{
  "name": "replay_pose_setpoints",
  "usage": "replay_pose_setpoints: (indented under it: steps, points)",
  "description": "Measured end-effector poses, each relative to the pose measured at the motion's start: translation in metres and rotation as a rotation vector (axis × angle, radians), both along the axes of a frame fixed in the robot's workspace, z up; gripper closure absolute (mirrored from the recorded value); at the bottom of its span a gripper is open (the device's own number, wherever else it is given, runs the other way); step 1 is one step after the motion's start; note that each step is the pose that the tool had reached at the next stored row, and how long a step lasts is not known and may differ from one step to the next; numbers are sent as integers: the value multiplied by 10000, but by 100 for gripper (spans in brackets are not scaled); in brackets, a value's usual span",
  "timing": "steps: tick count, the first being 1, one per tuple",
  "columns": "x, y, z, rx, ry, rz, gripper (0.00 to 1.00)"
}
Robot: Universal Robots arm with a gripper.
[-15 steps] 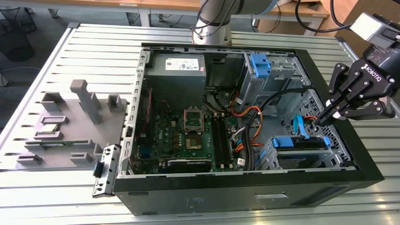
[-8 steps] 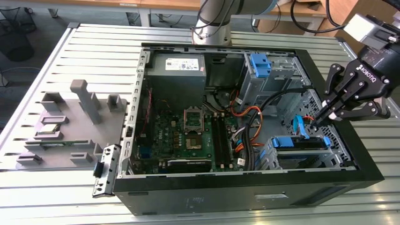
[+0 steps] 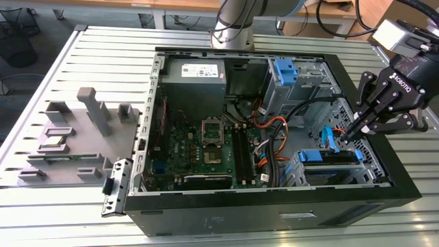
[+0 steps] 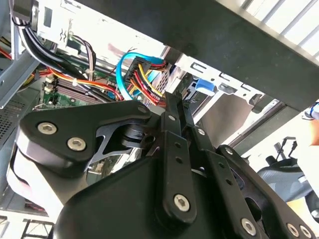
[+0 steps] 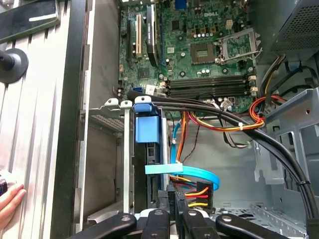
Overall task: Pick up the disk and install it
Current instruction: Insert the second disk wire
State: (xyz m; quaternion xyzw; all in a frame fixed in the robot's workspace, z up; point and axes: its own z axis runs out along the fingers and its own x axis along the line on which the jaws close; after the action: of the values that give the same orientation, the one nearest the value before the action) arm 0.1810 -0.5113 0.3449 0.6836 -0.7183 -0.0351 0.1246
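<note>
The disk sits in the drive cage at the case's front corner, on the exterior view's right; its blue carrier bracket point(image 3: 329, 156) lies across the top of the cage. In the first wrist view the disk point(image 5: 147, 164) stands edge-on in that bay under the blue bracket tab point(image 5: 148, 128). My gripper point(image 3: 346, 137) hangs just above the cage with its fingers shut together. Its tips point(image 5: 172, 199) rest against the black connector point(image 5: 192, 191) of the red, yellow and black cable bundle beside the disk. I cannot tell whether anything is pinched between them.
The open black computer case point(image 3: 274, 203) holds the motherboard point(image 3: 205, 144), a grey power supply point(image 3: 194, 72) and a second blue caddy point(image 3: 283, 69) in the upper bay. A light-blue data cable point(image 5: 199, 174) loops near the disk. A grey fixture point(image 3: 75, 134) stands on the exterior view's left. A hand point(image 5: 10, 201) is outside the case.
</note>
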Motion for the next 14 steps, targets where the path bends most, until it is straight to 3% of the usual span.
replay_pose_setpoints:
  steps: [5,14]
  points:
    - [-39,-12,-2,-1,-253,71,83]
    - [-126,-52,-3,-2,-587,168,83]
